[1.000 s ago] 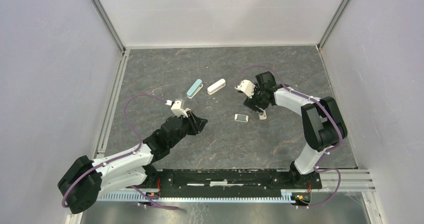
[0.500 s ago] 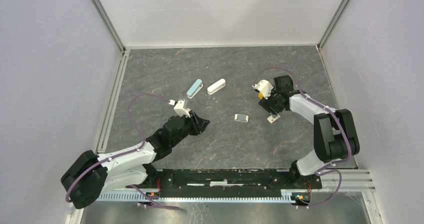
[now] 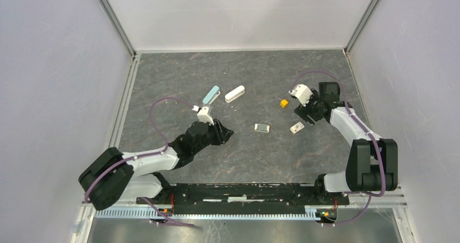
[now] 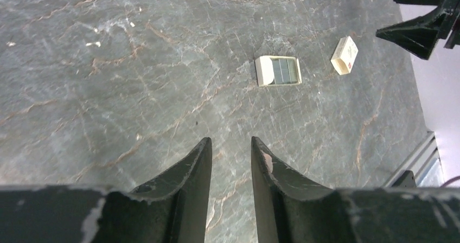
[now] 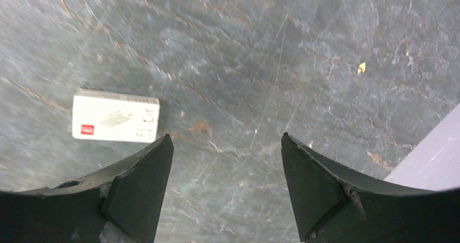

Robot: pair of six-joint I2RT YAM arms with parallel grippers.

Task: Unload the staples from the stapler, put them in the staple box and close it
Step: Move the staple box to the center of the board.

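Note:
A teal stapler and a white stapler lie side by side at the back middle of the table. What looks like the staples, a tiny thin sliver, lies just left of a small yellow piece. My left gripper hovers over bare table, below the staplers, open by a narrow gap with nothing in it. My right gripper stands wide open and empty, beside a small white staple box.
A small clear box lies between the two grippers, and the white staple box is to its right. Aluminium rails run along the table's left, right and near edges, with walls close behind them.
My right arm has drawn back to the right, uncovering the yellow piece and the sliver beside it. My left arm has crept a little to the right. The white staple box has shifted slightly right.

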